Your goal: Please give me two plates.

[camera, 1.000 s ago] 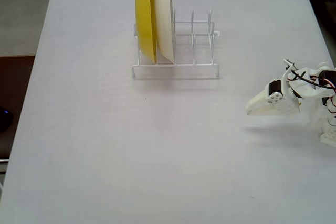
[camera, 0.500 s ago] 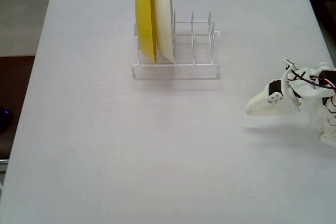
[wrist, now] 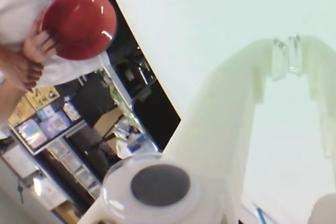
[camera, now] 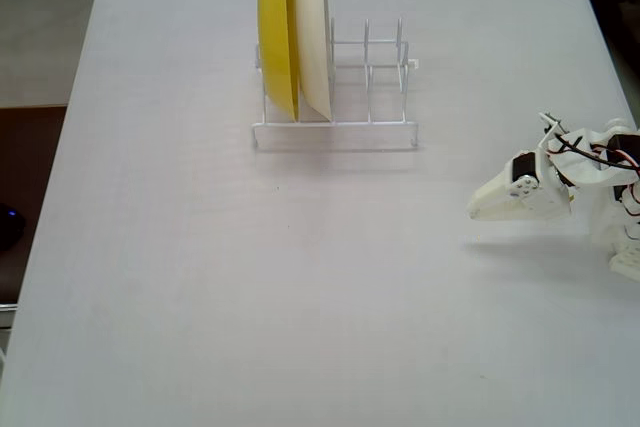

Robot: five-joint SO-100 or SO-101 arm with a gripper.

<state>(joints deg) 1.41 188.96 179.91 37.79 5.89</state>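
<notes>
Orange-red plate (wrist: 79,23) in person's hand (wrist: 23,59)

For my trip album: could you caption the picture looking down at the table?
White robot gripper rests empty beside a wire rack holding a yellow plate and a cream-white plate upright.

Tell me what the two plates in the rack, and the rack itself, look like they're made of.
The yellow plate and the cream-white plate look like smooth, matte plastic: flat, even colour, thin rims, no glaze glare. The rack looks like thin metal wire with a white coating, judging by its slim bars; plastic can't be ruled out.
</notes>
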